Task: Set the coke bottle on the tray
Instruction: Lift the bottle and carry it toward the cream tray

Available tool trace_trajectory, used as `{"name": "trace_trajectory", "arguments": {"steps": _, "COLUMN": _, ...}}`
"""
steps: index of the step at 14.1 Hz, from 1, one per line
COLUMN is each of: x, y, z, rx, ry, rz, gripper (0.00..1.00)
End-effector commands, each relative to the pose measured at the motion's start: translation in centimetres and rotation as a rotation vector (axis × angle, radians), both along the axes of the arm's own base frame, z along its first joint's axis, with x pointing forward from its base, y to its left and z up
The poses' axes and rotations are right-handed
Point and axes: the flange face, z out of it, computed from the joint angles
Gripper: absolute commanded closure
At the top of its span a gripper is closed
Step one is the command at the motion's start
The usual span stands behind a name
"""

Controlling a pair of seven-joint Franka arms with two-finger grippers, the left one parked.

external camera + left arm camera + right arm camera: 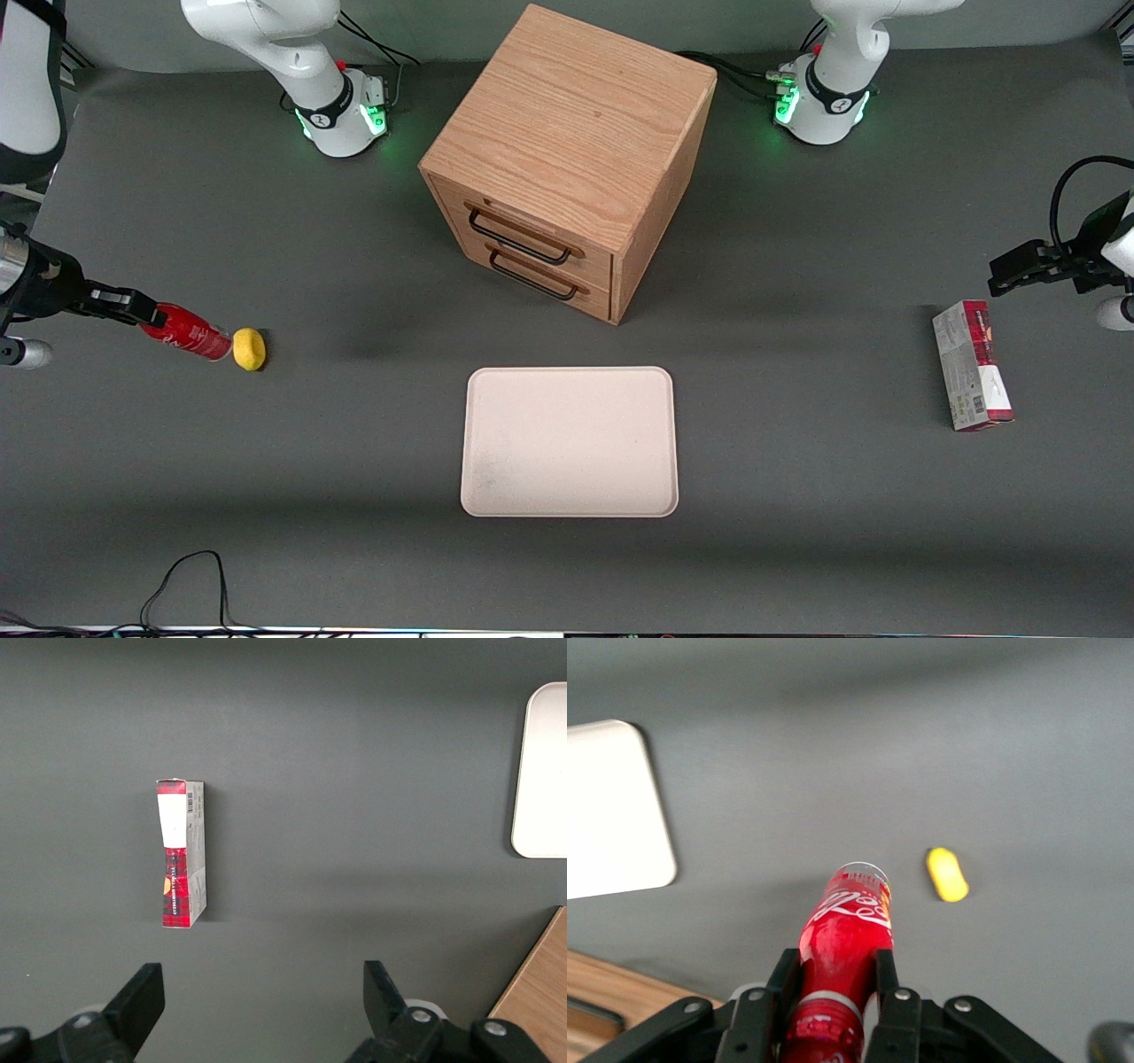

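Nearest the front camera lies the cream-white tray, flat on the grey table with nothing on it. Farther from the camera stands a wooden drawer cabinet with two black handles, its front turned toward the tray.

Toward the working arm's end of the table, the gripper is clamped on the coke bottle, its two black fingers pressed against the neck end just below the cap. The bottle is held nearly upright, with its base pointing down at the table; the wrist view shows it lifted off the surface. A small yellow lemon-like object sits on the table just beside the bottle's base in the front view. The bottle is well apart from the tray.

Toward the parked arm's end lies a red-and-grey carton on its side.
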Motion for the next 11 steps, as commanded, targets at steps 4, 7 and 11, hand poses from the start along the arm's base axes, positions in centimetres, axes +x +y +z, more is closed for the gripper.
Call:
{"name": "trace_trajectory", "arguments": {"steps": 4, "x": 3.2, "y": 10.3, "z": 5.5, "rx": 0.007, "ry": -0.042, "rz": 0.015, "gripper": 1.00}}
{"name": "trace_trajectory", "arguments": {"steps": 7, "x": 5.2, "y": 19.7, "z": 1.8, "rx": -0.007, "ry": -0.094, "rz": -0.031, "gripper": 1.00}}
{"name": "trace_trajectory", "arguments": {"steps": 11, "x": 7.5, "y": 29.2, "z": -5.5, "rx": 0.071, "ry": -0.166, "rz": -0.043, "gripper": 1.00}}
